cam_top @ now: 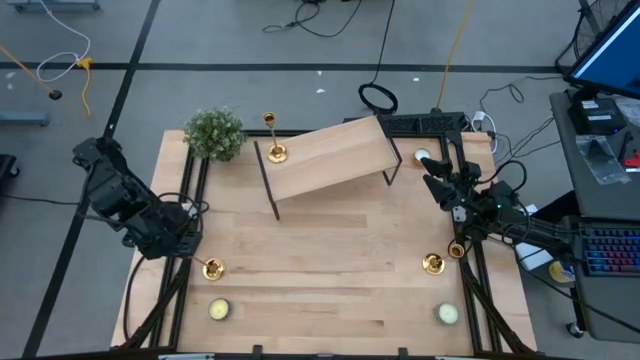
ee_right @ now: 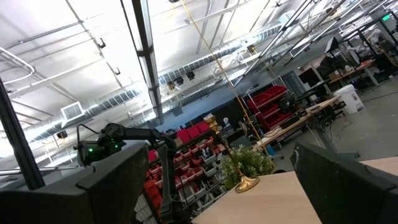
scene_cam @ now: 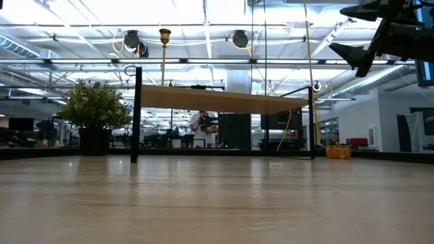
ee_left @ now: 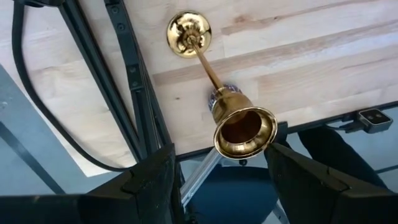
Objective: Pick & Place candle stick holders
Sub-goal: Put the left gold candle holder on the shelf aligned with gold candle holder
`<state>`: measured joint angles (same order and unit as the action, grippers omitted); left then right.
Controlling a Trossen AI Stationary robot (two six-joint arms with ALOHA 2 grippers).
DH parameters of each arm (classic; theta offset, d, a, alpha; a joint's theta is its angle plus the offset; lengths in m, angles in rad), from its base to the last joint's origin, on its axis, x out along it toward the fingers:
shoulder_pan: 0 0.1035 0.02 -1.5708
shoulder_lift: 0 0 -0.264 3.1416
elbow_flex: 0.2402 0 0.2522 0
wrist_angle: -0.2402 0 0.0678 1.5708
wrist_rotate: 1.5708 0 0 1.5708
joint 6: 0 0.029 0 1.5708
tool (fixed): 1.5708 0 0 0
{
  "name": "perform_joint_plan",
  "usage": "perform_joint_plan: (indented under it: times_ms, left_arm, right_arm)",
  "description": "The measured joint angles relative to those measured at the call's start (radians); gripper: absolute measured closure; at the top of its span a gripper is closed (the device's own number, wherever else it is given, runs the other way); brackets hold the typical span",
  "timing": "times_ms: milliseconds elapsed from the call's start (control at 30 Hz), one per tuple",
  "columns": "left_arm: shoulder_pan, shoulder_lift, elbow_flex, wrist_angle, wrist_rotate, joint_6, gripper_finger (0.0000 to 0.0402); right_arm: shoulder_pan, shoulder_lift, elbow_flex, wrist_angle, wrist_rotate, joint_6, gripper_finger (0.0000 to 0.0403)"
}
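While one shiny gold metal candlestick with a round flat base, slim stem and small top cup [ee_left: 214,81] stands upright on the pale wooden table [cam_top: 330,270], the left gripper [ee_left: 217,177] hangs just above it with its two dark fingers [ee_left: 152,180] set partly apart. The cup rises into the gap between them, nearer one finger, and no contact shows. From above, this candlestick [cam_top: 212,268] sits near the table's left edge, right beside the left gripper [cam_top: 185,240].

A second gold candlestick [cam_top: 433,263] stands near the right edge, below the right gripper [cam_top: 440,180], which is raised well off the table with its jaws apart and holding nothing. A third gold candlestick [cam_top: 274,137] stands on the left end of a raised light wooden shelf on black metal legs [cam_top: 330,160], far from both grippers; in the level view it [scene_cam: 164,57] rises from the shelf top.

Beside that shelf end sits a small bushy green potted plant [cam_top: 214,133]. A low round pale yellow tealight disc [cam_top: 219,310] lies near the front left corner, and a similar pale disc [cam_top: 447,314] near the front right. The small orange round just beside the second candlestick's base is its own top cup.
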<state>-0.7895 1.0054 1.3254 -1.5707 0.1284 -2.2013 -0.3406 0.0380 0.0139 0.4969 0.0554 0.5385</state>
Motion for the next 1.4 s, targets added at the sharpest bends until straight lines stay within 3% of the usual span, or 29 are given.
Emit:
perform_joint_plan:
  times_ms: [433,1233,1400]
  left_arm:
    - [-0.036,-0.04,0.0,0.0,-0.067,-0.034,0.0147]
    - [-0.099,-0.057,-0.1,0.0,-0.044,-0.131,0.0148]
    - [-0.099,-0.058,-0.123,0.004,-0.046,-0.13,0.0194]
  right_arm:
    - [0.0,0.0,0.0,0.0,-0.003,0.0,0.0023]
    - [0.0,0.0,0.0,0.0,-0.004,0.0,0.0023]
    - [0.0,0.0,0.0,0.0,-0.004,0.0,0.0023]
